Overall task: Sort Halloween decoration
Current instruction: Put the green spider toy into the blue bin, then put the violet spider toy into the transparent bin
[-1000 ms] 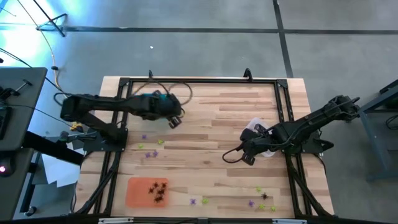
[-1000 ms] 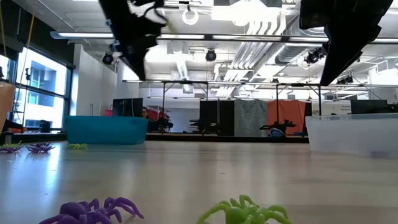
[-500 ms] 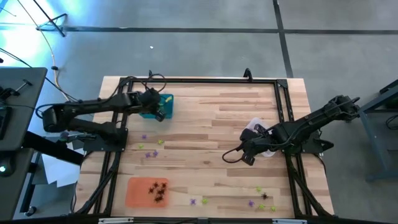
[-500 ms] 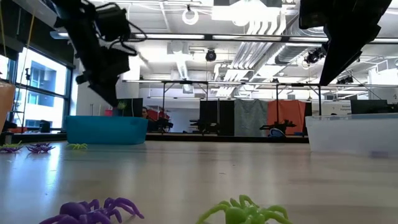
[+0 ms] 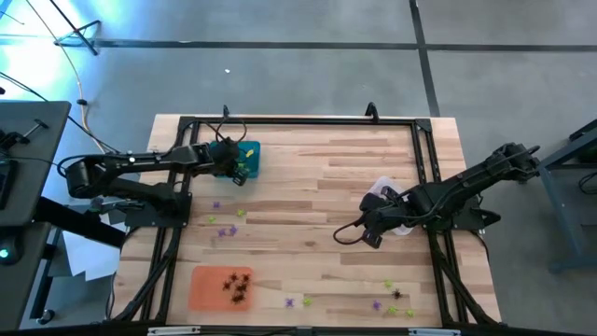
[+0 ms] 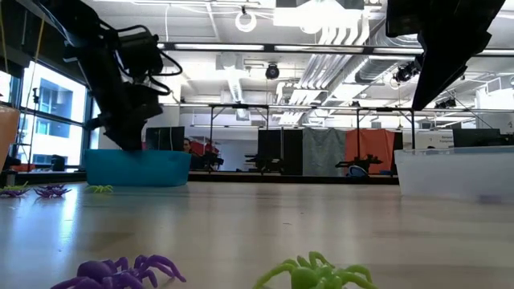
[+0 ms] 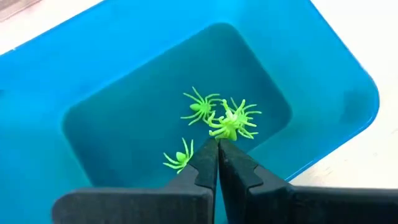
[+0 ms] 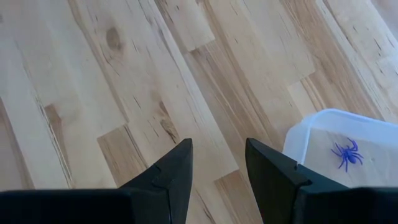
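I note the left end effector (image 7: 217,144) has swung back over the teal tray (image 5: 248,161) near the tabletop's far-left corner, fingers pressed together pinching a yellow-green spider (image 7: 231,121) above it, so release is due.

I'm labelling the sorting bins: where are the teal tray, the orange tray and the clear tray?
teal tray (image 7: 336,74), left wrist view, on its rim.
orange tray (image 5: 203,286), high view, on its bare floor.
clear tray (image 8: 314,140), right wrist view, on its bare floor.
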You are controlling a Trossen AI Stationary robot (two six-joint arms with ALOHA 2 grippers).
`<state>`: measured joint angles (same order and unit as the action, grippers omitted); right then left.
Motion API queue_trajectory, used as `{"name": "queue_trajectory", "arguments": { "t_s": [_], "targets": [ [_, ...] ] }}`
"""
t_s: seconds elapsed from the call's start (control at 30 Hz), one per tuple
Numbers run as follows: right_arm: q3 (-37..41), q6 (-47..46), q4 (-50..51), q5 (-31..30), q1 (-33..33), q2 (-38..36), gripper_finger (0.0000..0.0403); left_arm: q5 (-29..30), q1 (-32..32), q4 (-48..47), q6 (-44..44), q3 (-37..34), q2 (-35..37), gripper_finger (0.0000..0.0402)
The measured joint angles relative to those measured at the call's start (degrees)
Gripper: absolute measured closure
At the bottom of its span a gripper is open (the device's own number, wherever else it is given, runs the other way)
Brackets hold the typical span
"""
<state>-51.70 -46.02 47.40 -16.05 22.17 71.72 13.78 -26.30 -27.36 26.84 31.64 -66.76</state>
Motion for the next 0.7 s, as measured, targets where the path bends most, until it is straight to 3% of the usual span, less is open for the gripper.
{"name": "queue_trajectory", "arguments": {
  "t_s": [0.2,0.53,0.7],
  "targets": [
    [0.0,0.0,-0.1,0.0,0.0,0.0,0.0259,-0.6,0.0,2.0,1.6,0.0,0.0,0.0387],
    [0.0,0.0,-0.1,0.0,0.0,0.0,0.0259,0.2,0.0,3.4,1.3,0.0,0.0,0.0284],
    [0.0,0.0,-0.1,0.0,0.0,0.0,0.0259,0.0,0.5,3.7,0.5,1.2,2.8,0.0270]
  ]
}}
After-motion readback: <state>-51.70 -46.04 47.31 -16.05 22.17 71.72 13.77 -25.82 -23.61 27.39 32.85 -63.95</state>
